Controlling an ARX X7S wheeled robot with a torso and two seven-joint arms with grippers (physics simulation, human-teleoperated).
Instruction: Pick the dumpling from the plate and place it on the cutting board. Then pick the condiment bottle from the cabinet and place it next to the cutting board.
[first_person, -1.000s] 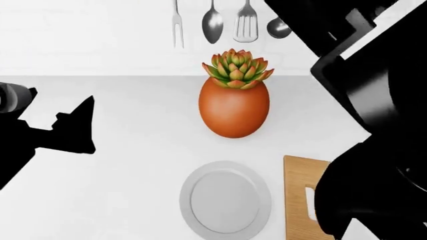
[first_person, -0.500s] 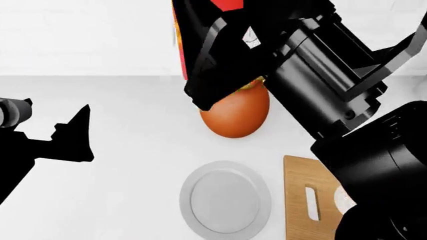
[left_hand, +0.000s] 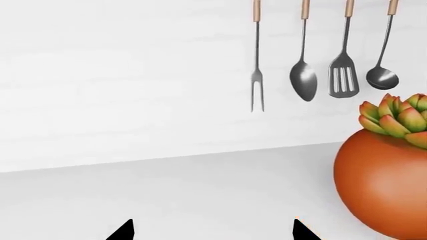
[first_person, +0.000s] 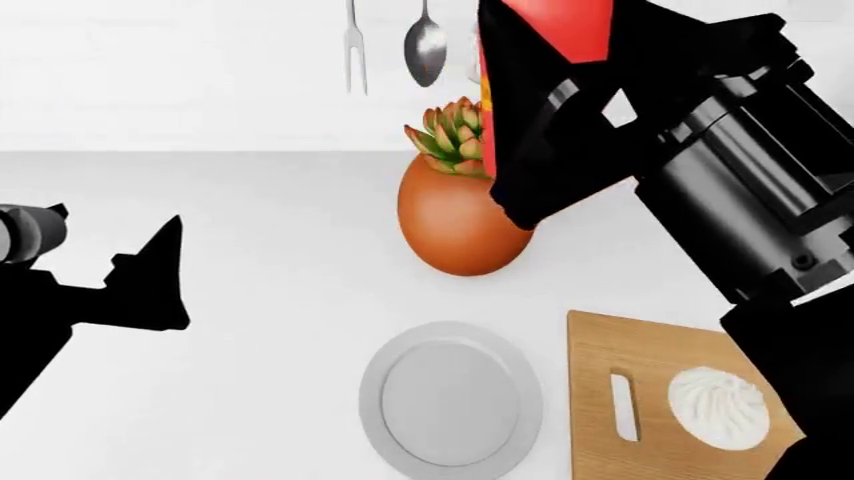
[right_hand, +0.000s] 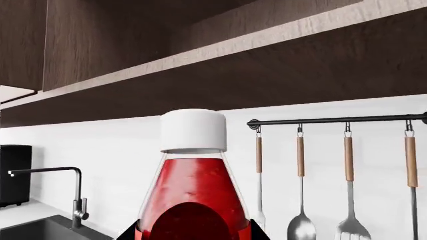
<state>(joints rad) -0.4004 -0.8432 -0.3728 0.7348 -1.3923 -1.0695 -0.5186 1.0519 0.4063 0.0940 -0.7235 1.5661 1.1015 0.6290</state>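
Observation:
The white pleated dumpling (first_person: 721, 407) lies on the light-wood cutting board (first_person: 597, 342) at the lower right of the head view. The grey plate (first_person: 450, 400) beside the board is empty. My right gripper (first_person: 554, 120) is shut on the red condiment bottle (first_person: 567, 25) and holds it high in front of the orange pot; the right wrist view shows the bottle (right_hand: 193, 195) upright with its white cap above the fingertips. My left gripper (first_person: 154, 280) hovers over the counter at the left, open and empty; its tips (left_hand: 125, 231) show wide apart.
An orange egg-shaped pot with a succulent (first_person: 461, 225) stands at the back of the white counter (first_person: 267, 230), also in the left wrist view (left_hand: 383, 185). Utensils hang on the wall rail (right_hand: 333, 120). A sink and tap (right_hand: 73, 200) lie further off. Dark cabinet above.
My right arm has swung from the right across the pot with the bottle, then shifted right. The dumpling on the board has come into view. The left arm barely moved.

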